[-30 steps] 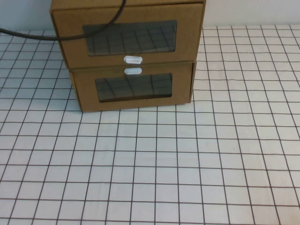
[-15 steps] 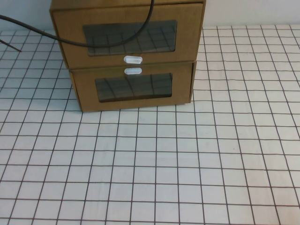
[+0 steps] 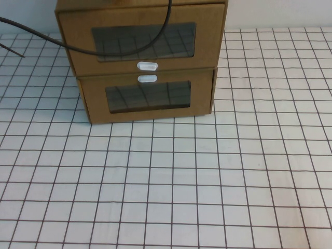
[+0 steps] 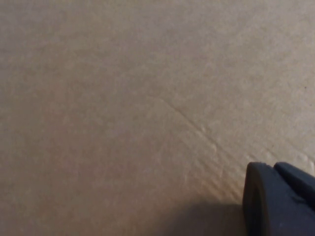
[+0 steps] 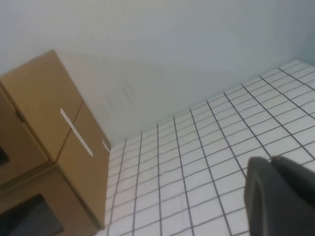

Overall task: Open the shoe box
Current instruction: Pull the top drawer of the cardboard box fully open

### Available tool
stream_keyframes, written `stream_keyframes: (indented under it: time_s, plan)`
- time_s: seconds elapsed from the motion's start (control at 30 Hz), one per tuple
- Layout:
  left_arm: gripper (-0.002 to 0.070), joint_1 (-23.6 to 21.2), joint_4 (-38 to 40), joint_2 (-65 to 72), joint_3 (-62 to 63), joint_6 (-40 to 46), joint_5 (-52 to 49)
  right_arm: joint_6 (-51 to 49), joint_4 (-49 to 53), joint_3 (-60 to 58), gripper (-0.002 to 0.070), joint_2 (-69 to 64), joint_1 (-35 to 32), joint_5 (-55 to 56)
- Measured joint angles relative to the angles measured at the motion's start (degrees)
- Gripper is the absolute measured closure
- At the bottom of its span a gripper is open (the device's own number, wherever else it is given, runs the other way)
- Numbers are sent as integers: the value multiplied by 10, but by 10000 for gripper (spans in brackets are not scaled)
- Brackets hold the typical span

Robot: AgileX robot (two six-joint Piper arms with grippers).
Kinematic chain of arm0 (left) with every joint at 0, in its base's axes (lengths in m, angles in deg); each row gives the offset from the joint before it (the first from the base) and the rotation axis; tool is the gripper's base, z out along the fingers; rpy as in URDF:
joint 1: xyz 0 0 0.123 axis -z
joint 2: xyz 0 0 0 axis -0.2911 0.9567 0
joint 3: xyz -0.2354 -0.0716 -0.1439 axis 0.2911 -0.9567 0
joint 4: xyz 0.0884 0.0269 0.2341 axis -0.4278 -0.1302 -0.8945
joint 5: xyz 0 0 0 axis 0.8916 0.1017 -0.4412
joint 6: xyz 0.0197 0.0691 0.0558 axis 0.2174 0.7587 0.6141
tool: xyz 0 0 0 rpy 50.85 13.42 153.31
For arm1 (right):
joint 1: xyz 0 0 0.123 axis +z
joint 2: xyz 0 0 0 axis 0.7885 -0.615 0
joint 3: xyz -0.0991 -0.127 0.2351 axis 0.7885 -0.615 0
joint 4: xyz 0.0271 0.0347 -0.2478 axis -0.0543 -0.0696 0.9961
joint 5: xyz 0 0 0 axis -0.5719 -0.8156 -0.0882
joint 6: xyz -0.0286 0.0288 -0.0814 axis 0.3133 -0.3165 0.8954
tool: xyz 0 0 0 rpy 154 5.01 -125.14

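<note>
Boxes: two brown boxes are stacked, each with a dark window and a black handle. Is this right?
No: the handles are white, as the high view shows. The boxes are stacked, each with a dark window. Left gripper is close to cardboard; right gripper, shut, hangs beside the boxes.

Two shoe boxes stacked at far side of surface (image 3: 181, 181), left of centre: upper shoe box (image 3: 78, 31) on lower shoe box (image 3: 93, 104), overhanging it to left. Upper tab (image 3: 147, 66) just above lower tab (image 3: 147, 78), both on box fronts. Cable (image 3: 31, 30) crosses upper front. Wall (image 5: 172, 49) behind. Left tool (image 4: 275, 201) close against cardboard. Right tool (image 5: 278, 194) above surface, right of boxes.
</note>
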Motion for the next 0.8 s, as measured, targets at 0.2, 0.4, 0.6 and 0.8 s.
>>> stream_keyframes:
  time_s: [0.2, 0.4, 0.6, 0.8]
  plan:
    - [677, 0, -8, 0, 0, 0, 0, -1, -60, 35, 689, -3, 0, -92]
    - [677, 0, -9, 0, 0, -3, 0, 45, -67, 186, 689, -122, 0, -294]
    - [677, 0, -10, 0, 0, -5, 0, 182, -101, 295, 689, -268, 0, -401]
    - [677, 0, -10, 0, 0, -8, 0, 303, -188, 376, 689, -426, 0, -444]
